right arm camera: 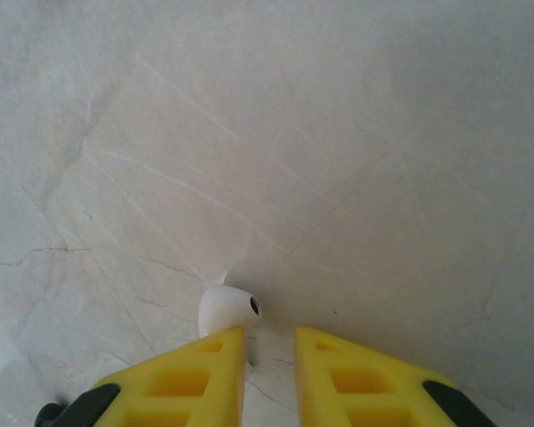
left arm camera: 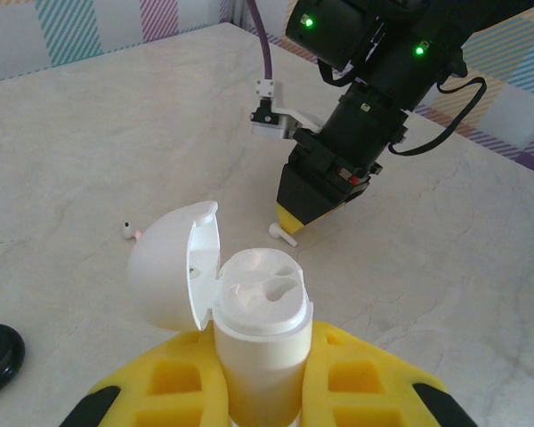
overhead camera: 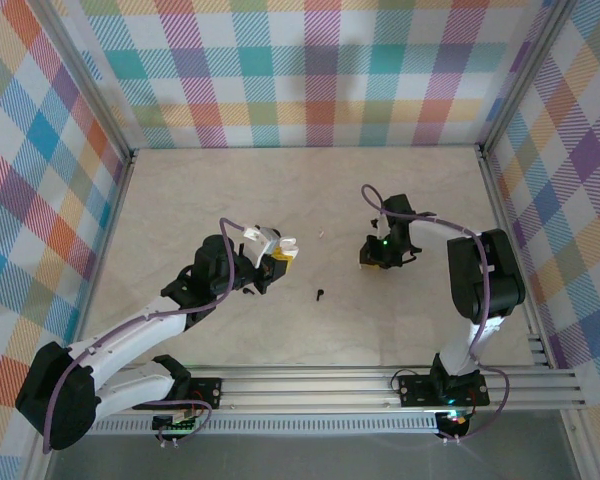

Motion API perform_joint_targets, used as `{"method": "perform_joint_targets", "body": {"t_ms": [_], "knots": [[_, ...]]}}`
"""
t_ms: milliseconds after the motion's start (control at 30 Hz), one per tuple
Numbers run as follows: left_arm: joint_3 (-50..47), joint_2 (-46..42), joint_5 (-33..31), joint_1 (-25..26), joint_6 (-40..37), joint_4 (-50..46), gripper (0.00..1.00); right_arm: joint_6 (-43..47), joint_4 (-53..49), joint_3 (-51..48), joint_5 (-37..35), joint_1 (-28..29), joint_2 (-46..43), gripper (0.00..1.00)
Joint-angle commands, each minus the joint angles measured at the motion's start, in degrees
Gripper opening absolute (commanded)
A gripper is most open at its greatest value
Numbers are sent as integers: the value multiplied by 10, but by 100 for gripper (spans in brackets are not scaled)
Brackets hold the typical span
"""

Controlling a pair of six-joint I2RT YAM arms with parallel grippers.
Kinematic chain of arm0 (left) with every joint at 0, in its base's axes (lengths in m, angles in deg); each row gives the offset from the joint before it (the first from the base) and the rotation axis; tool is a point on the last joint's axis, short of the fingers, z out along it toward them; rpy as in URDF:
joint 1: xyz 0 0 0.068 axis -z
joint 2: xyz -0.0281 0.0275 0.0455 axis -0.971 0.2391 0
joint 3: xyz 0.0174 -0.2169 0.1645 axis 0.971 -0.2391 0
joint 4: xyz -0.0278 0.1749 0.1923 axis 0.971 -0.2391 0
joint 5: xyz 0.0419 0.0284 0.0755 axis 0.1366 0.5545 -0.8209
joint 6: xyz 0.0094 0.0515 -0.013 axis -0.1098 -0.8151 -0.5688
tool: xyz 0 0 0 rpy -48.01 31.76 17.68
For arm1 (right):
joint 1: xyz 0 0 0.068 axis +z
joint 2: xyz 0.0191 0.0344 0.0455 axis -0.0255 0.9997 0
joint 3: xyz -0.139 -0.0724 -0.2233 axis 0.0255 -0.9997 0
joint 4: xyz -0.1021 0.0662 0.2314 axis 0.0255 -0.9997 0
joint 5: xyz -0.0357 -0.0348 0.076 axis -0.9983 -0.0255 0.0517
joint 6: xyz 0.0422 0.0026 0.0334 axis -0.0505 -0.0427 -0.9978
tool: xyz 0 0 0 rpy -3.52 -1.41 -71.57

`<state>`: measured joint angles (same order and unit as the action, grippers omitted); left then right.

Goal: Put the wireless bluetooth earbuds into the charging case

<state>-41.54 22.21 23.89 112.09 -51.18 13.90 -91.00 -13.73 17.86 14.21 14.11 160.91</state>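
Your left gripper (left arm camera: 262, 382) is pressed together on the white charging case (left arm camera: 262, 298). It holds the case upright, with the lid (left arm camera: 165, 267) swung open to the side. Both seats in the top look empty from the left wrist view.

Your right gripper (right arm camera: 269, 334) stands down at the table (right arm camera: 356, 133). Its jaws are a little apart, and bare table shows through the narrow gap. I see nothing pinched there.

The nearest white earbud (right arm camera: 224, 311) lies on the table, not centred in that gap. Its round head sits just off the tip of the finger on the left side of the right wrist picture. Its stem seems to run back along the inner edge of that finger, but I cannot tell how far. So the earbud's long axis lies roughly along the fingers, and the gap is offset to one side of the head.

I think you must shift the right gripper sideways toward the head before you close. The right arm is clearly the nearer one.

A second white earbud (left arm camera: 127, 231) and a black earbud (overhead camera: 320, 295) also lie loose on the table, near the case.
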Motion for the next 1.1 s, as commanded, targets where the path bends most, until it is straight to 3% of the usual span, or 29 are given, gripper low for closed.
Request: {"method": "perform_joint_targets", "body": {"t_ms": [0,600,1067], "knots": [[23,-1,12,6,4,20,0,8,-3,9,5,11,-4,22],[20,-4,13,6,6,16,0,-3,-16,50,7,36,21,24],[14,-14,11,6,4,14,0,-17,-20,30,-20,29,-26,28]]}}
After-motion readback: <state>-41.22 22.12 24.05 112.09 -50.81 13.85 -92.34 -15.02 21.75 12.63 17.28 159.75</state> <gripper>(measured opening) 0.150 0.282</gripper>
